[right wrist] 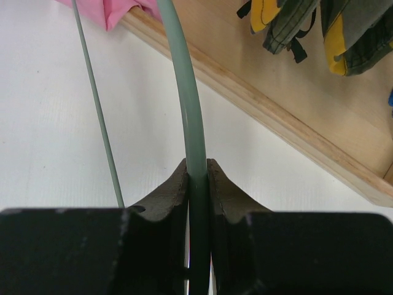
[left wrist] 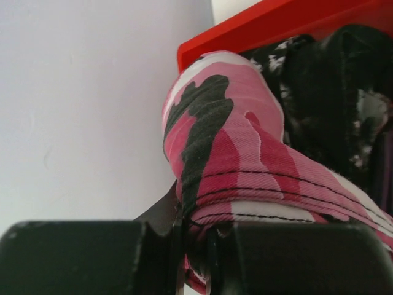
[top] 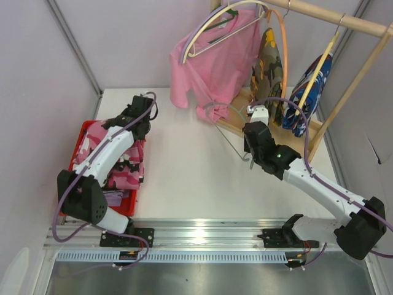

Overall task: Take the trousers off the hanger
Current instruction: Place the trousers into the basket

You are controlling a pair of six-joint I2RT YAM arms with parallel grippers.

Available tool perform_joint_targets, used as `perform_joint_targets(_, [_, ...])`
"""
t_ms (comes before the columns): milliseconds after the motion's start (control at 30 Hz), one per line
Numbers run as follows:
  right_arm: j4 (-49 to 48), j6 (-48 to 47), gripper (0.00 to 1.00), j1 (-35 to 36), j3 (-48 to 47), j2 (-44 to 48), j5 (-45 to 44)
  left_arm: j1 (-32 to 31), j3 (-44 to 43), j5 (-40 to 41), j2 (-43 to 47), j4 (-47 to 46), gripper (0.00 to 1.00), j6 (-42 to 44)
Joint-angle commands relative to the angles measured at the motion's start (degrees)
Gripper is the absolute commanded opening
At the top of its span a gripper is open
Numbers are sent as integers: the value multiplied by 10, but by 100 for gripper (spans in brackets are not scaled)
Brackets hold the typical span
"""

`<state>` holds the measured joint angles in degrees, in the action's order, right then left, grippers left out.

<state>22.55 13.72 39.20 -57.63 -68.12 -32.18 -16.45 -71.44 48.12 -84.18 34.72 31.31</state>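
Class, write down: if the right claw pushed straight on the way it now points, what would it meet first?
Probably the rack's wooden base, crossing just ahead of the right claw and its clamped hanger; yellow-olive trousers hang beyond. Depth is unclear.

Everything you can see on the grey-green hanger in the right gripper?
Pale grey-green hanger: smooth, plastic-looking, a thick curved bar with a thin straight rod beside it. Bare, no garment on it. It is off the wooden rail, held over the white table before the rack's wooden base. The right gripper is shut on the thick bar, both fingers against it. Its far end nears the pink T-shirt's hem; contact there is unclear.
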Motion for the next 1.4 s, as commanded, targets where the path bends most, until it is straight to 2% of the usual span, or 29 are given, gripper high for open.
perform_joint_targets(0, [-12, 11, 0, -4, 1, 22, -11, -11, -62, -1, -26, 79, 0, -97])
perform_joint_targets(167, [-9, 3, 0, -5, 6, 32, -11, -12, -106, -4, -52, 179, 0, -222])
perform_joint_targets(300, [-8, -5, 0, -5, 6, 32, -2, -16, -125, -71, -54, 219, 0, -302])
perform_joint_targets(367, [-4, -4, 0, -6, 5, 34, -1, -20, -140, -79, -62, 234, 0, -338])
perform_joint_targets(467, [-8, -7, 0, -6, 8, 38, -1, -36, -146, -69, -75, 267, 0, -379])
perform_joint_targets(533, [-8, -6, 0, -7, 8, 38, 4, -50, -144, -35, -83, 302, 0, -416])
perform_joint_targets(633, [-11, -6, 0, -6, 9, 38, 12, -64, -122, -10, -99, 340, 0, -505])
perform_joint_targets(667, [-15, -8, 0, -7, 10, 37, 13, -67, -114, -15, -100, 346, 0, -537])
perform_joint_targets(867, [-15, -12, 0, -7, 5, 31, 27, -82, -79, -72, -84, 323, 3, -575])
perform_joint_targets(1000, [-17, -7, 0, -7, 7, 34, 32, -81, -72, -63, -70, 295, 30, -586])
perform_joint_targets(1033, [-15, -6, 0, -7, 6, 34, 34, -79, -72, -56, -72, 294, 34, -589])
perform_joint_targets(1067, [-12, -5, 0, -7, 5, 35, 34, -79, -79, -37, -75, 297, 49, -603])
perform_joint_targets(1133, [-8, -3, 0, -7, 6, 42, 30, -78, -86, -21, -83, 315, 64, -629])
perform_joint_targets(1167, [-7, -3, 0, -7, 8, 44, 28, -79, -96, -18, -83, 320, 77, -635])
perform_joint_targets(1333, [0, 2, 0, -8, 8, 56, 21, -97, -84, -12, -49, 371, 90, -656])
perform_joint_targets(1367, [1, 3, 0, -7, 8, 56, 21, -99, -78, -22, -27, 380, 96, -652])
